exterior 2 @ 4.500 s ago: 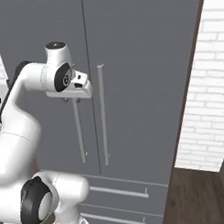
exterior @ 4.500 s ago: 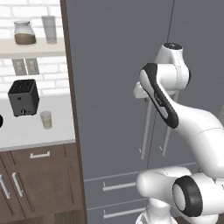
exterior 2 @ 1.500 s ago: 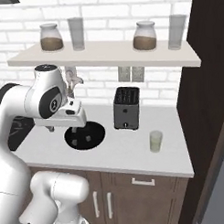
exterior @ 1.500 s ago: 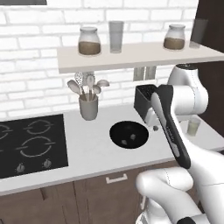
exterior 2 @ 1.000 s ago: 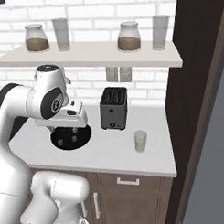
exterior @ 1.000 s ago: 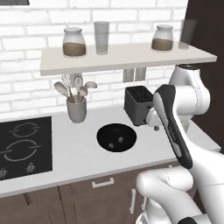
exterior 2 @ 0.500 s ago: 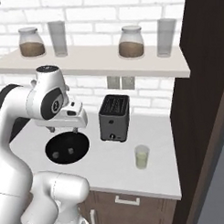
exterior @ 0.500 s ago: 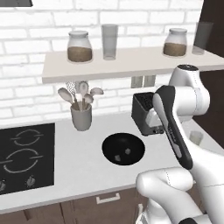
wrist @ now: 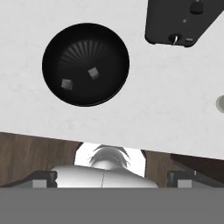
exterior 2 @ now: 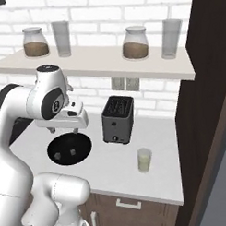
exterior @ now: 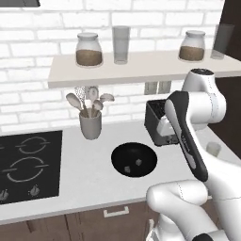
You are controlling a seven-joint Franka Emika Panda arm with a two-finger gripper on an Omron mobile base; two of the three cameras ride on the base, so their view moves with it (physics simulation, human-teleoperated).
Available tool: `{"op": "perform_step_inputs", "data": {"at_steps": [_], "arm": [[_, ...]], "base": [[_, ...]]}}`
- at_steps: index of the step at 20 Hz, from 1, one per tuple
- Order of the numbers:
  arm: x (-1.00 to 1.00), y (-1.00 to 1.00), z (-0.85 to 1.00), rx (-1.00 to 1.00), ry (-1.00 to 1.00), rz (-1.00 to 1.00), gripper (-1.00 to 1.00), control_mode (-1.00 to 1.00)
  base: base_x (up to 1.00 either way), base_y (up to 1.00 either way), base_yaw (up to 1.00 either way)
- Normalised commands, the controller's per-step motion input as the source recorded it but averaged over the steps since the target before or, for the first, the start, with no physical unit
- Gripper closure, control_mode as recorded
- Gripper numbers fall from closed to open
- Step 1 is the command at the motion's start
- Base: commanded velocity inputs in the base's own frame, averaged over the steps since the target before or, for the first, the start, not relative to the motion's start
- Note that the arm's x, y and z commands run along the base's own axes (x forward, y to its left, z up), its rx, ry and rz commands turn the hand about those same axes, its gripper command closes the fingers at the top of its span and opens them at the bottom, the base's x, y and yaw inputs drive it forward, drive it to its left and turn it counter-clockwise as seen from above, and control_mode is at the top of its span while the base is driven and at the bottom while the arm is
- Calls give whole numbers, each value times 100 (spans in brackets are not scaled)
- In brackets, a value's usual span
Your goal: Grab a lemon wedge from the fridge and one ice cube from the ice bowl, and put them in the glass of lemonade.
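Base driven nearer; counter looms larger. Bowl [wrist: 85, 64]: two ice cubes [wrist: 92, 73]. Glass [exterior 2: 143, 160], right of toaster [exterior 2: 118, 114]: lemonade. Gripper [exterior 2: 63, 130] open, empty.

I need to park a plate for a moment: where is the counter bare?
Bare counter lies between the ice bowl and the glass of lemonade, in front of the toaster. Another patch sits between stovetop and bowl. Crowded around the utensil cup.

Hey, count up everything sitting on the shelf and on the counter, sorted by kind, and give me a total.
Jars of brown stuff: 2
Tall clear glasses: 2
Toaster: 1
Ice bowl: 1
Ice cubes: 2
Glass of lemonade: 1
Utensil cup: 1
Total: 10
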Motion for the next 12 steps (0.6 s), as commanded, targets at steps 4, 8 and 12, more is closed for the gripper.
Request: {"op": "perform_step_inputs", "data": {"at_steps": [4,8,12], "arm": [[0,-4,-11,0,6,3,-100,-100],[15,-8,-29,4,3,-4,-100,-100],[48,24,-24,5,8,2,-100,-100]], "base": [[0,-1,2],[0,0,0],[0,0,0]]}}
